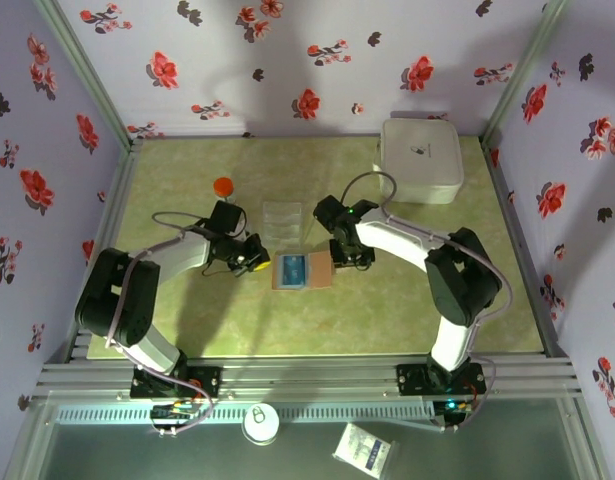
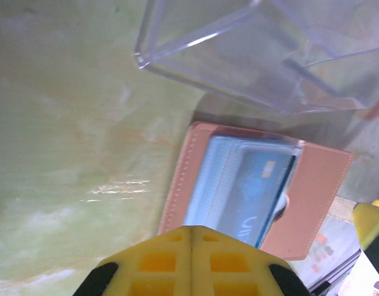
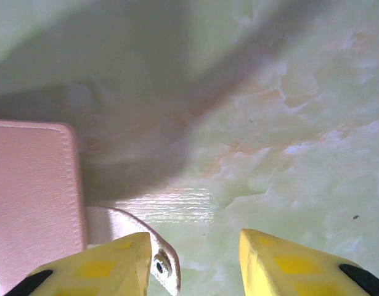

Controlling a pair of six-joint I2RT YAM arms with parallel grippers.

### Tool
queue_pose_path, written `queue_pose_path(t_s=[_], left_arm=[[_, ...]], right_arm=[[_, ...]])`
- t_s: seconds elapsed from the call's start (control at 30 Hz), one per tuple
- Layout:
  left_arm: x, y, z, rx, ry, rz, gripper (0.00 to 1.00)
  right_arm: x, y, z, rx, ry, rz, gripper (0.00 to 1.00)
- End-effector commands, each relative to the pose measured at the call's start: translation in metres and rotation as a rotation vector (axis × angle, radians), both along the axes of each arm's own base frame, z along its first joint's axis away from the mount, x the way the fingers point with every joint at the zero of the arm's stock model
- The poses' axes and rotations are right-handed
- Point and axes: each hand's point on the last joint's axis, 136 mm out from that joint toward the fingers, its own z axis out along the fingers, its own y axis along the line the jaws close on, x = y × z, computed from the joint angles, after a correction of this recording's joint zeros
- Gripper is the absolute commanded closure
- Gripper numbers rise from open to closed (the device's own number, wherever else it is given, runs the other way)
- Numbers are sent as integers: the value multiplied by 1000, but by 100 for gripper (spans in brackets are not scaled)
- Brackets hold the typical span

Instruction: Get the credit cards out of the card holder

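One open card holder (image 1: 319,272) holds credit cards (image 1: 290,269), count unclear; one clear tray (image 1: 284,222) at its 12 o'clock. Left hand (image 2: 191,234) together, right hand (image 3: 195,246) apart.

I see the card holder (image 1: 320,271) open mid-table, credit cards (image 1: 290,270) in it, a tray (image 1: 284,222) just behind it, left gripper (image 1: 255,263) at its left, right gripper (image 1: 349,262) at its right, a box (image 1: 421,160) far right.

left gripper (image 2: 192,239) sitting at 6 o'clock, jaws pressing together on nothing | card holder (image 2: 313,197) lying open at 4 o'clock on green table (image 2: 72,154) | blue credit card (image 2: 257,192) showing inside under clear film | clear tray (image 2: 269,55) standing at 1 o'clock
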Motion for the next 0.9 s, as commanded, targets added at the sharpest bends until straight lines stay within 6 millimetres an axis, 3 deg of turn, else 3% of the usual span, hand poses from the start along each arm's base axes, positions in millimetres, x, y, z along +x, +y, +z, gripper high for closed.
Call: queue_pose_path(t_s=[0.0,0.17,0.27,0.57,0.87], left_arm=[[-1,-5,16,-8,-30,-41,97],[-1,-15,16,-25,-21,-70,94],[-2,-22,13,-29,-21,-89,94],[-5,-34,-4,-18,15,-106,95],[-10,-30,-19,5,38,-95,96]], right_arm=[[-5,11,25,35,-9,36,56],[-6,55,39,163,-15,80,55],[-7,78,29,239,23,79,54],[-4,92,-17,271,84,49,53],[-7,87,-60,274,111,48,72]])
